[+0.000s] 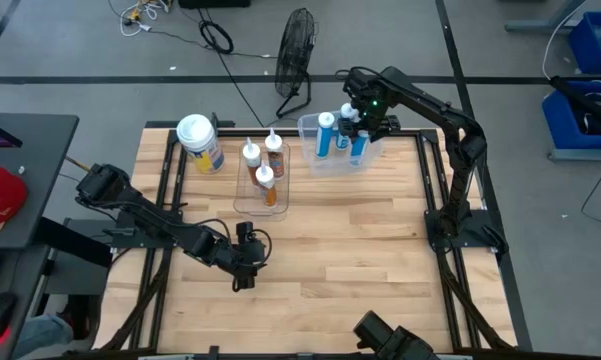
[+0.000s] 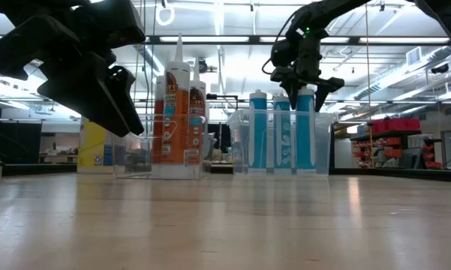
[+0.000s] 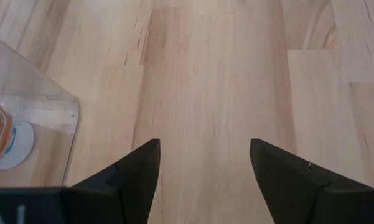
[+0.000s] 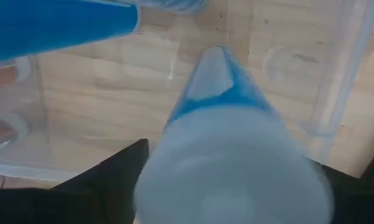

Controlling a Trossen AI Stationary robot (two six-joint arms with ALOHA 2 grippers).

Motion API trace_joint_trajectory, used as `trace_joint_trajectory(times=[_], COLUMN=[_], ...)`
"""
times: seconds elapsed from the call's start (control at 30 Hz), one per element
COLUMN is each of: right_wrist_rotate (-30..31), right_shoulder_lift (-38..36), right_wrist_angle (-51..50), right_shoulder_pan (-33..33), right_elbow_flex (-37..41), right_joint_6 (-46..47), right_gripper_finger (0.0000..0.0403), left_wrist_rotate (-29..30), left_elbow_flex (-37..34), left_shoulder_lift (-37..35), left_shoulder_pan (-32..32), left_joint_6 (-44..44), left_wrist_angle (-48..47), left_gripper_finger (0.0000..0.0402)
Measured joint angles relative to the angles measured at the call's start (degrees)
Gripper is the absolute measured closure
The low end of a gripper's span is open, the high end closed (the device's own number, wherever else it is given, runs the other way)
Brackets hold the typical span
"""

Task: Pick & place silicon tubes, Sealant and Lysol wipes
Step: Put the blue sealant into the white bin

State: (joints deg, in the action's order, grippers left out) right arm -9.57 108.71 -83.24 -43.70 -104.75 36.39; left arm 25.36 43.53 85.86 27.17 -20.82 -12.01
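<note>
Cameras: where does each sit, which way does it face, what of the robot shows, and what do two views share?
High: overhead, straight down on the table; both arms, left gripper, right gripper.
Low: table height, level across to the orange tubes and blue tubes; both grippers hang in from above.
Left wrist: faces down at bare wood; own open fingers.
Right wrist: down onto a blue tube's cap between its fingers.
Shared: high and low both show the blue tubes' clear bin.

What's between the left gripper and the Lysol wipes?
Mostly bare wood in the high view. The left gripper hovers open over the table's near-middle; the Lysol wipes stand at the far left. The clear bin of orange tubes sits just beside that line.
</note>
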Motion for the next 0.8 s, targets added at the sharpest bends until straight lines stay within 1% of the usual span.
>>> trace_joint_trajectory(times=[0.23, 0.4, 0.53, 0.63, 0.8], right_wrist_rotate=[-0.6, -2.9, -2.4, -0.9, -0.3], right_shoulder_lift=[0.0, -0.1, -0.8, -1.3, -1.9], right_wrist_angle=[-0.2, -2.4, -3.5, -3.5, -5.0], right_shoulder_pan=[0.0, 0.0, 0.0, 0.0, -0.1], right_elbow_flex=[0.0, -0.1, -0.1, -0.2, -2.5], right_joint_6=[-0.8, -1.8, -2.9, -3.7, -4.6], right_gripper_finger=[0.0095, 0.0097, 0.0097, 0.0097, 0.0097], left_wrist_rotate=[0.0, 0.0, 0.0, 0.0, 0.0], left_elbow_flex=[0.0, 0.0, 0.0, 0.0, 0.0], left_shoulder_lift=[0.0, 0.0, 0.0, 0.0, 0.0], left_shoulder_pan=[0.0, 0.0, 0.0, 0.0, 0.0], left_joint_6=[0.0, 0.0, 0.0, -0.8, -1.1], left_wrist_angle=[0.0, 0.0, 0.0, -0.1, -0.4], left_gripper_finger=[0.0149, 0.0149, 0.0149, 0.0149, 0.0149])
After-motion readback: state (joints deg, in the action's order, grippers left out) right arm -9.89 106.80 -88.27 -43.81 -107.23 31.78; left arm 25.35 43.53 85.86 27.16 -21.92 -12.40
